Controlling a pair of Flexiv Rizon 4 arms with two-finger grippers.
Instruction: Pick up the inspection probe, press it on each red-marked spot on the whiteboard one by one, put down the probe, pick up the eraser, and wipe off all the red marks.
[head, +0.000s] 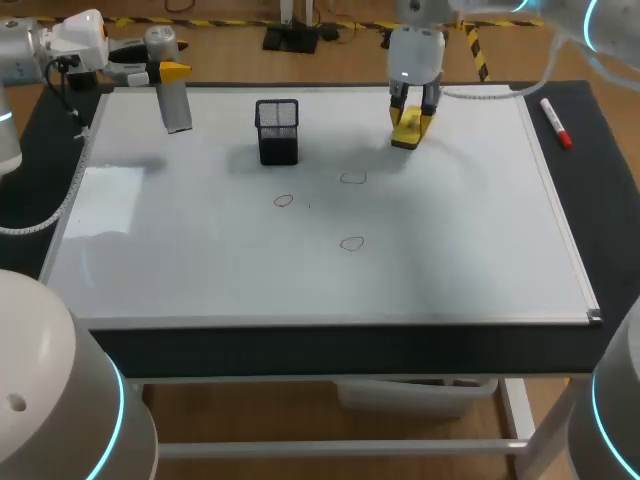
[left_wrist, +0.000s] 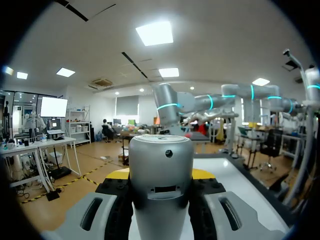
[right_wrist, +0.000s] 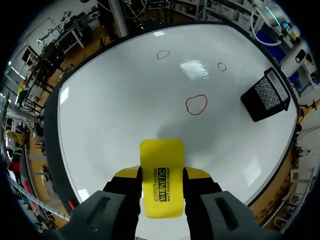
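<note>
Pinching the yellow eraser (head: 408, 130) from both sides, the right end effector (right_wrist: 161, 175) sits low at the far side of the whiteboard (head: 300, 280); whether the eraser touches the surface, cannot tell. One red mark (head: 352, 178) lies just nearer than it, a second (head: 283, 200) lies near the black mesh cup (head: 277, 130), and a third (head: 351, 243) lies toward mid-board. The left end effector (head: 175, 72) is clamped on the grey probe (head: 176, 105) at the far left corner, and a red marker (head: 556, 122) lies on the bench (head: 605, 160) beside the board.
</note>
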